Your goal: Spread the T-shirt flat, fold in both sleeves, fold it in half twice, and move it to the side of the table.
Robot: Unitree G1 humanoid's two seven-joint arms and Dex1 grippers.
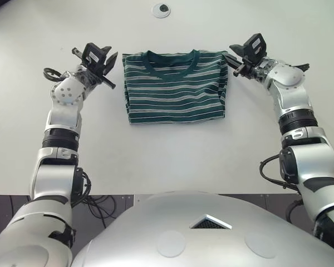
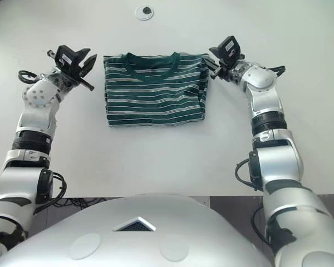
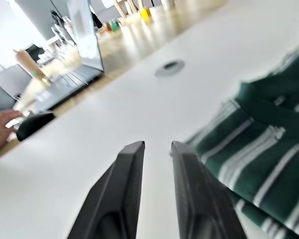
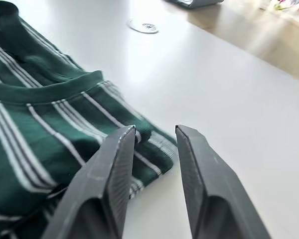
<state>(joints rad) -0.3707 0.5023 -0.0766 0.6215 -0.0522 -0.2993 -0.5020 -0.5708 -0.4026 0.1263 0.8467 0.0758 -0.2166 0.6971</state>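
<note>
While the folded, green-striped T-shirt (image 1: 175, 86) lies mid-tabletop (image 1: 167, 150), collar toward the far edge, the left pincer (image 3: 158, 145) hangs just beside its far left corner, fingers narrowly parted and empty. At the far right corner, the right pincer (image 4: 155, 128) hovers, likewise slightly parted, gripping nothing. A round grommet (image 1: 161, 10) sits beyond the collar.

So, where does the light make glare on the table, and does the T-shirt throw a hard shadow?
Left eye view: the table is evenly lit, and the T-shirt throws only a thin, soft shadow at its near edge. Left wrist view: strong sheen on the table around the round insert. Right wrist view: a bright patch on the table just past the collar.
</note>
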